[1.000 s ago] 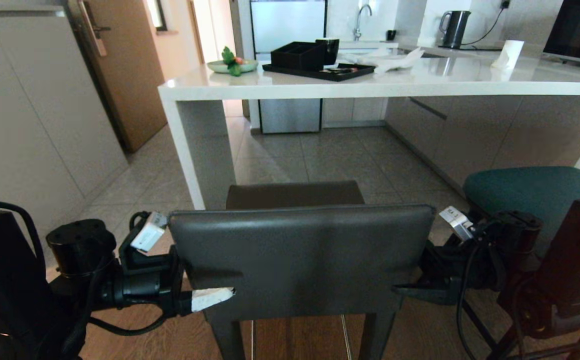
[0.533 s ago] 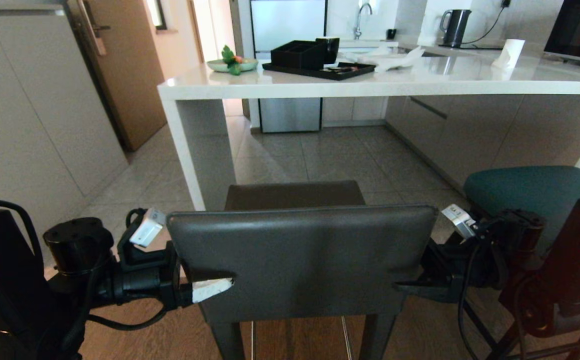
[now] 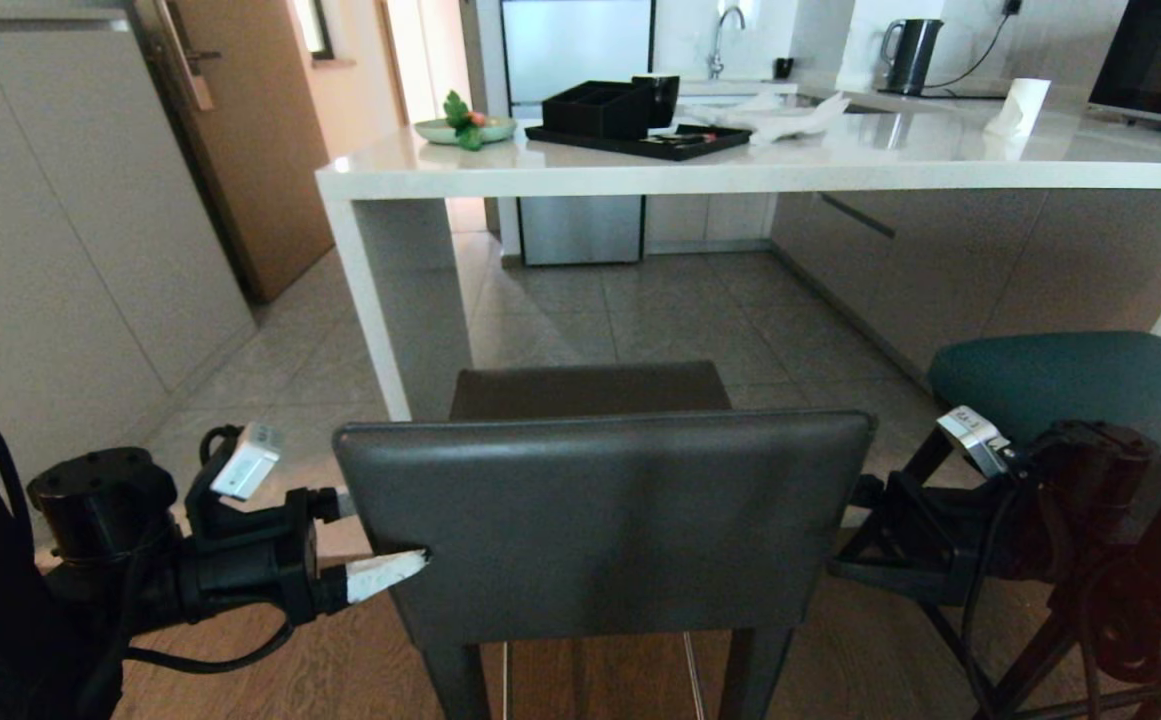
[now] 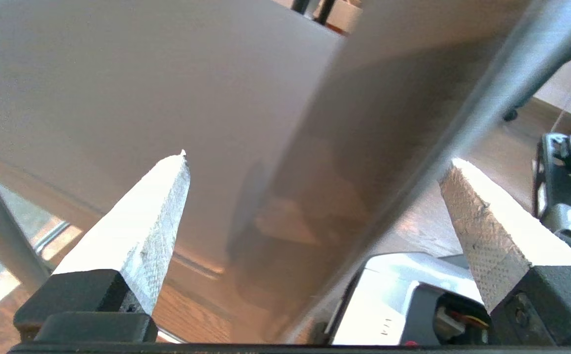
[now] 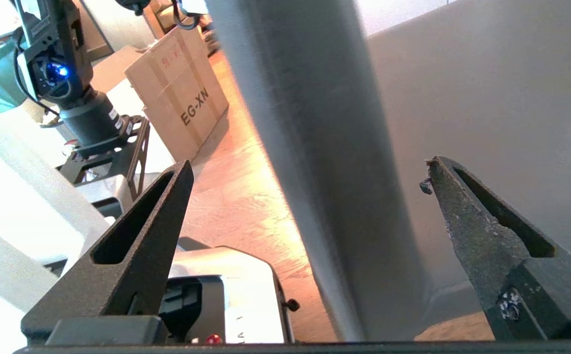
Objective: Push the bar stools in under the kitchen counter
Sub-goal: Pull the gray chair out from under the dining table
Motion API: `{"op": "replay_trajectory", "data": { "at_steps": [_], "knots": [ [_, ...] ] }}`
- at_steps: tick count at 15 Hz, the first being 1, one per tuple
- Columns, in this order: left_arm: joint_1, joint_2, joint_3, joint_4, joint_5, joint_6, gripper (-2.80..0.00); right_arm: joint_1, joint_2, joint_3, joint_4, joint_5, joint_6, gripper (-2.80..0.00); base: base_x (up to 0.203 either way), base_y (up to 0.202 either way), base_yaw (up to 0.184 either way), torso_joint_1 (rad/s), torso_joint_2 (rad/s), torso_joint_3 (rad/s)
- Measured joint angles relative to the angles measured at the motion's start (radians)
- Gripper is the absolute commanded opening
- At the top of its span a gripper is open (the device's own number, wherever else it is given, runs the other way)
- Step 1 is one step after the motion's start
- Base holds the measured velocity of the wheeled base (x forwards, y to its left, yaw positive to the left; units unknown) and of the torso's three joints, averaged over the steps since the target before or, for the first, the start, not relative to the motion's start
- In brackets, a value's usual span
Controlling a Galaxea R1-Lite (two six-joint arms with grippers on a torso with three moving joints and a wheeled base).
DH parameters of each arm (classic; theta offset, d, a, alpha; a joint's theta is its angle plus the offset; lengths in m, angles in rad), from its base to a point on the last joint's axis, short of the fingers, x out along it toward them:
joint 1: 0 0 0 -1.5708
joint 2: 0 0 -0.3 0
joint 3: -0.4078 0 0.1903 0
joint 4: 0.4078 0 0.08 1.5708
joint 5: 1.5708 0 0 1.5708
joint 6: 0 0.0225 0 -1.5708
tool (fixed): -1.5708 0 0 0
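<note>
Left gripper (image 4: 315, 162) fingers standing spread wide, straddling left edge of grey stool (image 3: 600, 520) backrest, clamping nothing. Right gripper (image 5: 310, 172) fingers likewise gaping wide, straddling backrest's right edge, no squeeze visible. Grey stool standing directly ahead, seat just reaching white panel leg, most of it sitting outside kitchen counter (image 3: 740, 170). Teal stool (image 3: 1070, 380) waiting at right, beside right arm, near counter's underside.

You're seeing the grey stool (image 3: 600, 520) standing short of the white counter (image 3: 740, 170), grippers flanking its backrest.
</note>
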Motion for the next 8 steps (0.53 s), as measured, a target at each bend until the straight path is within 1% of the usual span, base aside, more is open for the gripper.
{"op": "replay_trajectory", "data": {
  "at_steps": [2,5,8],
  "knots": [
    [0.014,-0.023,0.013,0.000,0.014,-0.005,0.00,-0.032,-0.021,0.029,0.000,0.001,-0.006,0.00,0.000,0.000,0.000,0.000,0.00,0.000],
    [0.080,-0.068,0.025,0.000,0.027,-0.009,0.00,-0.113,-0.049,0.068,0.000,0.016,-0.012,0.00,0.000,0.000,0.000,0.000,0.00,0.000],
    [0.120,-0.154,0.098,-0.001,0.024,-0.009,0.00,-0.185,-0.108,0.169,0.000,0.089,-0.023,0.00,0.000,0.000,0.000,0.000,0.00,0.000]
  ]
}}
